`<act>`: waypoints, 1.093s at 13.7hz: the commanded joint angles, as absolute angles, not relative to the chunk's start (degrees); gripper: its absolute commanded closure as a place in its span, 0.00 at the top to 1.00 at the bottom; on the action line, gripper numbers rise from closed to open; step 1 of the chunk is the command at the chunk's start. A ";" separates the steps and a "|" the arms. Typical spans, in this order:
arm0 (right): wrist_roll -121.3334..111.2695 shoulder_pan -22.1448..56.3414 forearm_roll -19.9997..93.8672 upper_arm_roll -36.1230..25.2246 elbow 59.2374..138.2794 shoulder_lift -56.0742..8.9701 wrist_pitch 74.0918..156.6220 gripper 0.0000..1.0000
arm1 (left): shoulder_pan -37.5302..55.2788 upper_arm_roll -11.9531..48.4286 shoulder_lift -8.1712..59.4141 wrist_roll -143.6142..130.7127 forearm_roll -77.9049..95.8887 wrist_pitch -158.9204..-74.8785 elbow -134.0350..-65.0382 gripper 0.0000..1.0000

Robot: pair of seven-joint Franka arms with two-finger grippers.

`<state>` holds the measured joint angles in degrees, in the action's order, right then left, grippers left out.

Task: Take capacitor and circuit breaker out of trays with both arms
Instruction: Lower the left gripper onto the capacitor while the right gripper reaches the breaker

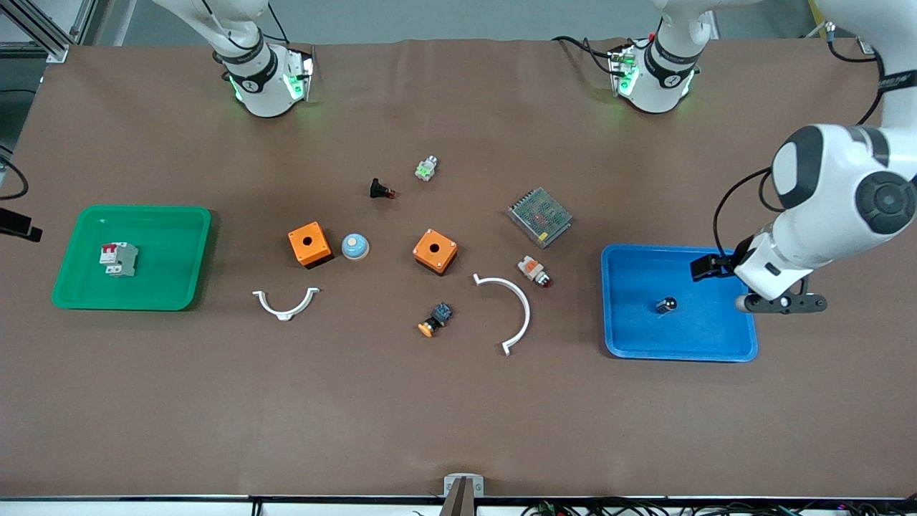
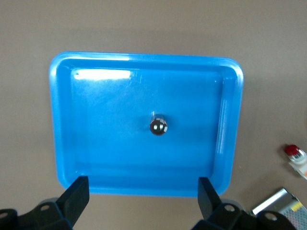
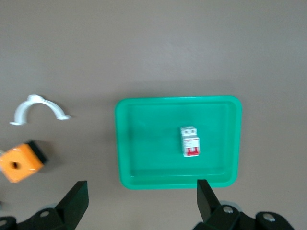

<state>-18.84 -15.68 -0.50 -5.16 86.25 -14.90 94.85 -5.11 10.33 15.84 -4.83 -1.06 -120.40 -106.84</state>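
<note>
The capacitor [image 1: 665,305], a tiny black cylinder with a shiny top, stands in the middle of the blue tray [image 1: 623,337]; it also shows in the left wrist view [image 2: 158,125]. My left gripper [image 1: 716,271] hangs open and empty high over the tray's [image 2: 67,158] edge. The breaker [image 1: 119,258], a white-grey block with a red lever, lies in the green tray [image 1: 172,287]; it also shows in the right wrist view [image 3: 190,141]. My right gripper [image 3: 143,199] is open and empty, high over the table by the green tray [image 3: 144,177]. In the front view only a black tip shows at the picture's edge.
Between the trays lie two orange boxes [image 1: 309,244] [image 1: 435,251], a blue dome button [image 1: 354,246], a black button [image 1: 381,190], a green-lit button [image 1: 427,169], an orange-capped button [image 1: 435,319], a lamp [image 1: 534,271], a metal mesh unit [image 1: 540,216] and two white curved handles.
</note>
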 commanded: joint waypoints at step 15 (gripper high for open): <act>-40.08 -24.87 1.40 -3.78 111.00 -24.26 129.10 1.00 | -4.92 10.81 32.78 -5.01 -2.20 -135.61 -106.88 0.39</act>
